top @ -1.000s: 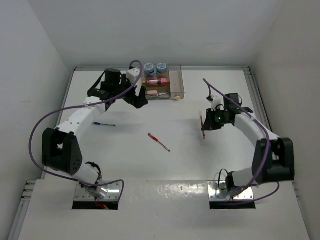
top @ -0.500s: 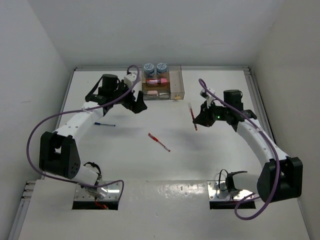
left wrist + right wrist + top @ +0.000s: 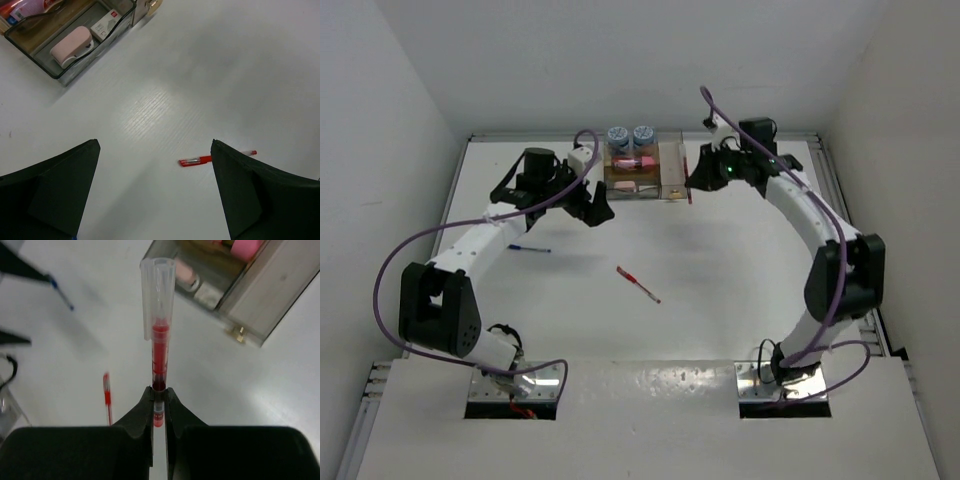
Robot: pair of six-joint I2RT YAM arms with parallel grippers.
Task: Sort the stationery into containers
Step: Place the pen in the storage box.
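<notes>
Clear plastic organiser (image 3: 95, 54), glossy red pen (image 3: 157, 340), faintly ribbed table (image 3: 200, 75)

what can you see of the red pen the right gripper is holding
A thin red pen with a clear plastic cap and a see-through barrel showing red ink. The right gripper is shut on its uncapped end, one finger each side. It hangs above the table, close to the organiser's narrow side section; nothing else seems to touch it.

The left arm (image 3: 485, 235) and right arm (image 3: 800, 205) share white links, black joints, dark fingers (image 3: 50, 195) and looping purple cables (image 3: 380, 280).
</notes>
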